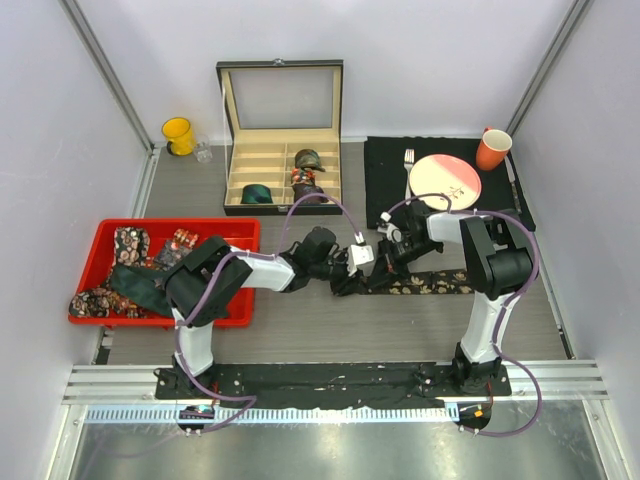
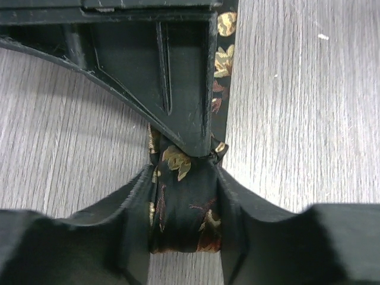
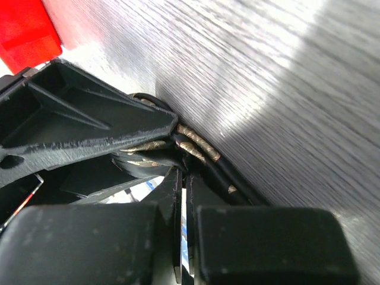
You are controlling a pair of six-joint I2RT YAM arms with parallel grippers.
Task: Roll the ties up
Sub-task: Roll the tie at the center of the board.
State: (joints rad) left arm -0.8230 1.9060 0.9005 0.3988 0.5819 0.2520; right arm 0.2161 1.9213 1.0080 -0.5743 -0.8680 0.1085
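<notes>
A dark tie with a gold and red floral print lies on the table, its loose strip (image 1: 430, 285) running right. Its left end is wound into a small coil (image 2: 187, 208). My left gripper (image 1: 345, 268) has a finger pressed on each side of that coil (image 2: 184, 175). From the opposite side my right gripper (image 1: 378, 255) meets the coil, its jaws pinched almost together at the coil's top edge (image 2: 200, 147). In the right wrist view the tie's layered edges (image 3: 199, 148) sit right at my right gripper (image 3: 183, 169), with a left finger (image 3: 89, 130) beside them.
A red tray (image 1: 240, 232) at the left holds several loose ties. An open compartment box (image 1: 265, 165) at the back holds rolled ties. A black mat (image 1: 385, 165) at the back right carries a plate, fork, knife and orange cup (image 1: 493, 148). A yellow cup (image 1: 178, 135) stands back left.
</notes>
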